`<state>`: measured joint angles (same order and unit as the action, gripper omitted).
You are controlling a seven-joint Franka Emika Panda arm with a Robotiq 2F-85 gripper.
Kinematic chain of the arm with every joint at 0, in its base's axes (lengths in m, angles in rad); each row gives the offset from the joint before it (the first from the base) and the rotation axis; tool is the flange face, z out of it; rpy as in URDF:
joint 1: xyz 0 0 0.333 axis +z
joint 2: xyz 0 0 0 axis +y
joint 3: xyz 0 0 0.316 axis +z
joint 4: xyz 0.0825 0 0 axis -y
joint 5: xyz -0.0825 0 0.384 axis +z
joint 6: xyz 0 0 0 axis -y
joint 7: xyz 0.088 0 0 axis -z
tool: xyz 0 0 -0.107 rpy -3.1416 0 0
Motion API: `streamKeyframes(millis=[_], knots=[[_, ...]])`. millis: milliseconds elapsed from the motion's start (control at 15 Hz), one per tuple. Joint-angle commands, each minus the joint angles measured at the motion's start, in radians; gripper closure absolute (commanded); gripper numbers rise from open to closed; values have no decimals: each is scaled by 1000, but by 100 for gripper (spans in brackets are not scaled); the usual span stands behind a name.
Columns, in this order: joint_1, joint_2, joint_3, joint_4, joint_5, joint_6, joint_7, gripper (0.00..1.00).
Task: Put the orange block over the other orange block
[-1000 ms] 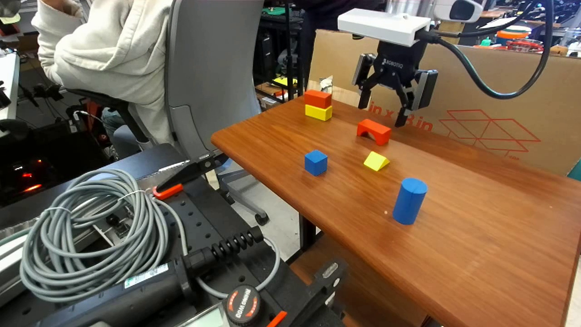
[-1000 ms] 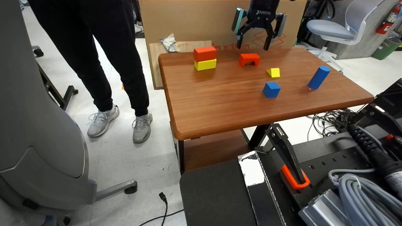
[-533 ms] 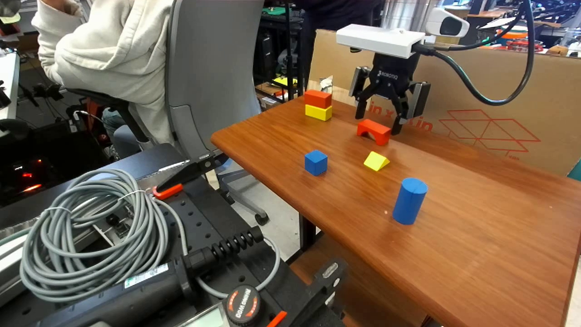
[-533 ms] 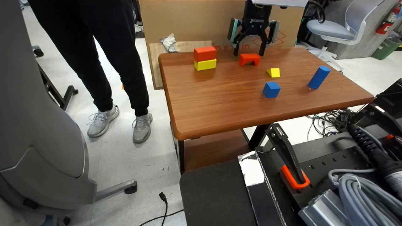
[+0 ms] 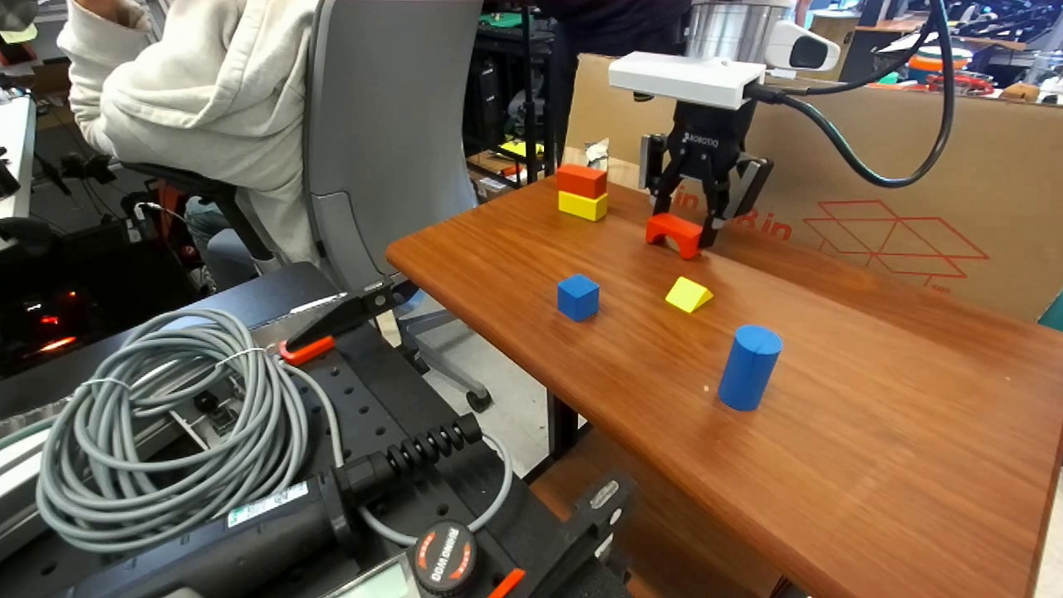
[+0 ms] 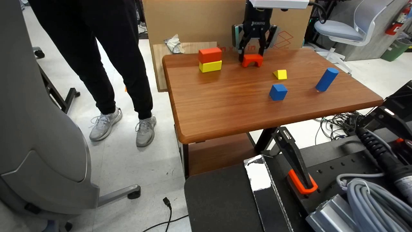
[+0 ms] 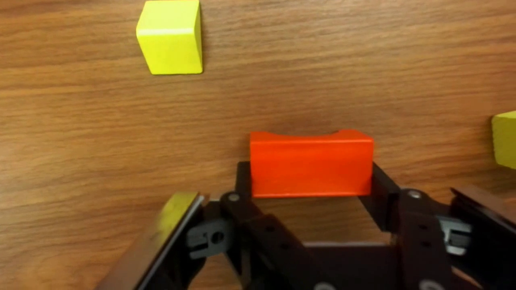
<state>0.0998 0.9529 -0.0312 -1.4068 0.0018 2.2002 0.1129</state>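
Observation:
The orange block (image 5: 675,232), a low wide arch, sits at the far side of the table in both exterior views. My gripper (image 7: 311,177) is shut on its two ends, one finger (image 7: 244,175) pressed against each end. Its cut-out faces the top of the wrist view. It still touches the table. The other orange block (image 6: 210,55) rests on top of a yellow block (image 6: 210,66) near the table's far corner, to the left of my gripper in both exterior views.
A yellow wedge (image 5: 688,295), a blue cube (image 5: 578,297) and a blue cylinder (image 5: 750,368) stand on the wooden table (image 5: 897,432). Behind the table rises a cardboard sheet (image 6: 193,22). A person's legs (image 6: 96,54) are beside the table.
My gripper has come down and leftward over the orange block, and its fingers have closed on the ends. The block has shifted slightly left and up in both exterior views.

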Motion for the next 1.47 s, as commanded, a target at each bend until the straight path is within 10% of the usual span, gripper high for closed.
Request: streamKeyframes(millis=[0, 733, 1400], knots=[[9, -64, 12, -69, -20, 17, -9, 59], [110, -377, -3, -364, -107, 156, 94, 59], [71, -398, 88, -347, -48, 131, -13, 59]])
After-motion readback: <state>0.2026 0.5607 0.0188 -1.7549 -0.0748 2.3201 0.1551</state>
